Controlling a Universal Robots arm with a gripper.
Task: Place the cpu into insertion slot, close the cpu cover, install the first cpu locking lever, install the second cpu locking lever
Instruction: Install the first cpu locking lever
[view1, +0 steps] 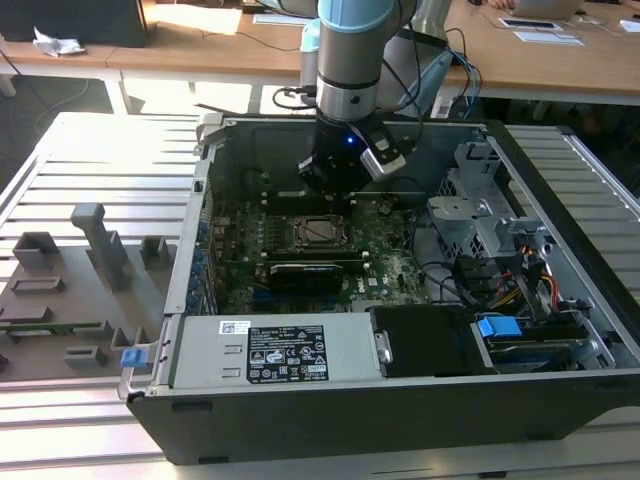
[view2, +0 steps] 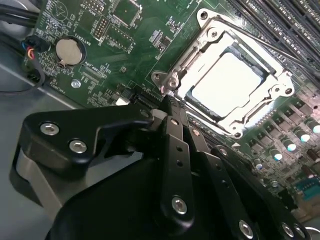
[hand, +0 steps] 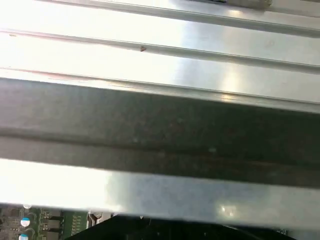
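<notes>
Chip: the cpu (view2: 227, 85) sits in the insertion slot (view2: 186, 95) on the green board (view2: 115, 55).
Cover: the cpu cover (view2: 210, 35) lies down around the chip.
Claw: the claw (view2: 167, 102) is clenched, empty, tips just beside the socket's corner.
Case: an open computer case (view1: 330, 410) on the slatted bench (view1: 80, 150).

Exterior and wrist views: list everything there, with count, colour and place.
PC case: one, dark grey, open on the slatted table.
Motherboard: one, green, on the case floor.
CPU: one, silvery, seated in the socket.
CPU cover: one, metal frame, down around the CPU.
Coin cell: one, silver, on the motherboard.
Grey fixtures: several, at the exterior view's left.
Desks: wooden, behind.
Arm: one, grey and blue, above the case.
Gripper: one, black, at the cover's corner.
</notes>
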